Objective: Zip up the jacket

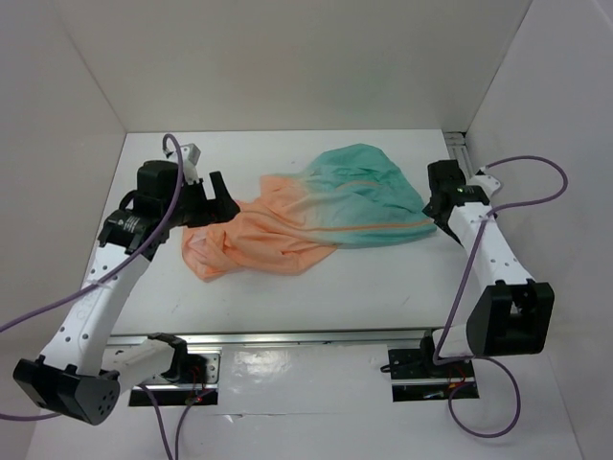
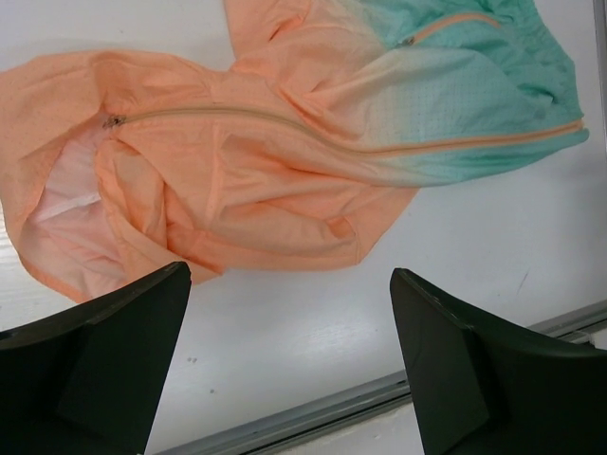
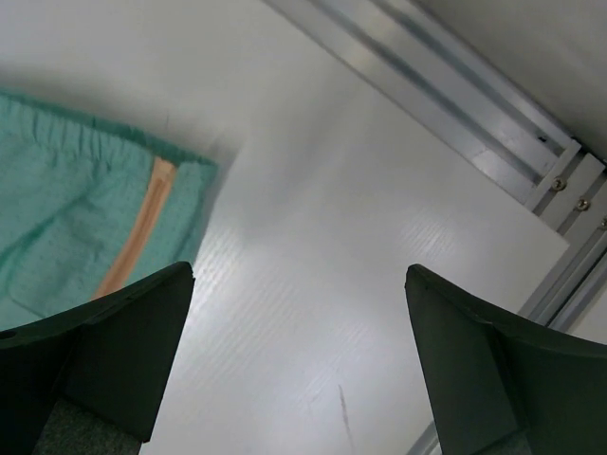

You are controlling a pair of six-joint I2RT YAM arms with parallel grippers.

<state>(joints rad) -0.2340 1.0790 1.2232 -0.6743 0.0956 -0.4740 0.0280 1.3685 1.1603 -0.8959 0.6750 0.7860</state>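
While both jaws gape, jacket [image 1: 316, 216] lies outside, ungripped.

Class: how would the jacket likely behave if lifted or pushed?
The jacket lies crumpled in soft folds, so it would probably droop limply. Its fabric looks thin, so likely light. On the smooth table it may slide.

I can read no word, number, brand or sign in any of my three views. The jacket [image 1: 311, 218] lying ahead of me shows plain cloth and seams, with no lettering I can make out.
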